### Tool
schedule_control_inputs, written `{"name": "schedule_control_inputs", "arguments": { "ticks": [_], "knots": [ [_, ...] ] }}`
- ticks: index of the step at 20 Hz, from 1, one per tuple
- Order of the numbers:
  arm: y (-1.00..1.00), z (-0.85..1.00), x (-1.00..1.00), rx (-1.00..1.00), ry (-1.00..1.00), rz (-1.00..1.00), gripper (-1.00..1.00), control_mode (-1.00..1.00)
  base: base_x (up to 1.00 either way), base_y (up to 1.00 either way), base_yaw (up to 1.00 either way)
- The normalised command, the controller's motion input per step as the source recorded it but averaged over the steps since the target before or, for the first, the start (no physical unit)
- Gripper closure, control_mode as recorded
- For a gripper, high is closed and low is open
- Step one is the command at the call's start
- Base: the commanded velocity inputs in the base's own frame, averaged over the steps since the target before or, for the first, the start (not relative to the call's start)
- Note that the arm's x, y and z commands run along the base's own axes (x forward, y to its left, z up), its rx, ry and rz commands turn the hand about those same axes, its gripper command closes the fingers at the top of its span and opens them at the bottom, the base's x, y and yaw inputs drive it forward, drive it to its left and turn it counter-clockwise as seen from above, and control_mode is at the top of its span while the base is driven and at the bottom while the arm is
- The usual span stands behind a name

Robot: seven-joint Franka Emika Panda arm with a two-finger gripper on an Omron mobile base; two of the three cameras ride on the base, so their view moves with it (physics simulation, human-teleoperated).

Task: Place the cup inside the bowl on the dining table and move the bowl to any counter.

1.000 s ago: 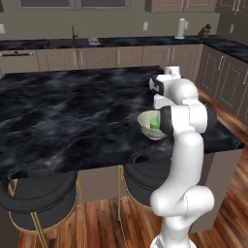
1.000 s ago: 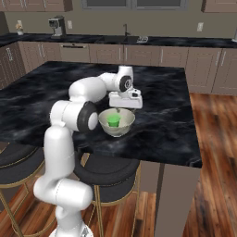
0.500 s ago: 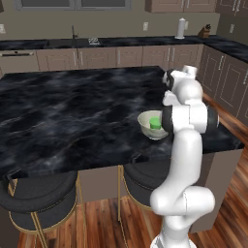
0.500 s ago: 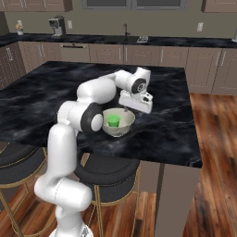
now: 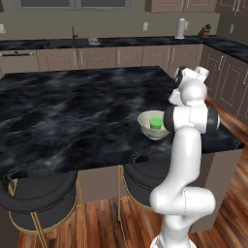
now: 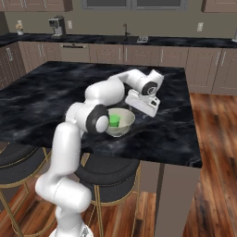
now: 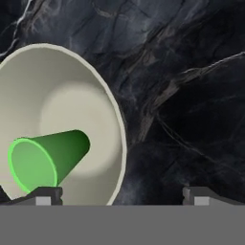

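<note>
The cup (image 7: 45, 160) is inside the bowl (image 7: 72, 95); it is bright green, plain, with no writing or label that I can read, and in my hand view its open mouth turns toward the camera while its narrow base stands on the bottom of the bowl; from the base views it stands upright in the middle of the bowl (image 6: 121, 122), its green top (image 5: 155, 122) below the rim; the bowl holds the cup and I see no other thing in it. The bowl (image 5: 152, 125) is pale cream with deep curved sides and no mark on it; it rests on the dining table (image 5: 72, 111), near the front edge, toward the corner on my right side. My gripper (image 7: 122, 194) is just beside the bowl, above the black marble; my two fingertips (image 7: 44, 195) stand wide apart, with nothing between them; one tip is over the inside of the bowl in the hand view, the other is over bare marble; I cannot tell if the first one touches the bowl. In the right base view my hand (image 6: 143, 102) hangs close to the bowl's right side. Under the table edge stand round black stools (image 5: 36, 193) with gold legs; behind the table, the counter (image 6: 115, 40) runs along the wall over beige cabinets, with a coffee machine (image 6: 57, 26) at its left end; any writing on it is too small to read.
</note>
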Motion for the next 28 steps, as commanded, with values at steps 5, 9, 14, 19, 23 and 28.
{"name": "schedule_control_inputs", "arguments": {
  "ticks": [5, 9, 14, 19, 23, 28],
  "knots": [
    [0.00, 0.00, 0.00, 0.08, 0.00, 0.00, -1.00, -1.00, 0.00, 0.00, 0.00],
    [0.00, 0.00, 0.00, 0.06, 0.00, 0.00, -1.00, -1.00, 0.00, 0.00, 0.00],
    [0.12, -0.19, 0.02, 0.00, 0.00, 0.00, -1.00, -1.00, 0.00, 0.00, 0.00],
    [0.28, -0.24, 0.04, 0.00, 0.00, 0.00, -1.00, -1.00, 0.00, 0.00, 0.00],
    [0.32, -0.12, 0.11, 0.00, 0.00, 0.00, -1.00, -1.00, 0.00, 0.00, 0.00],
    [0.15, -0.16, 0.13, -0.03, 0.00, 0.00, -1.00, -1.00, 0.00, 0.00, 0.00]
  ]
}}
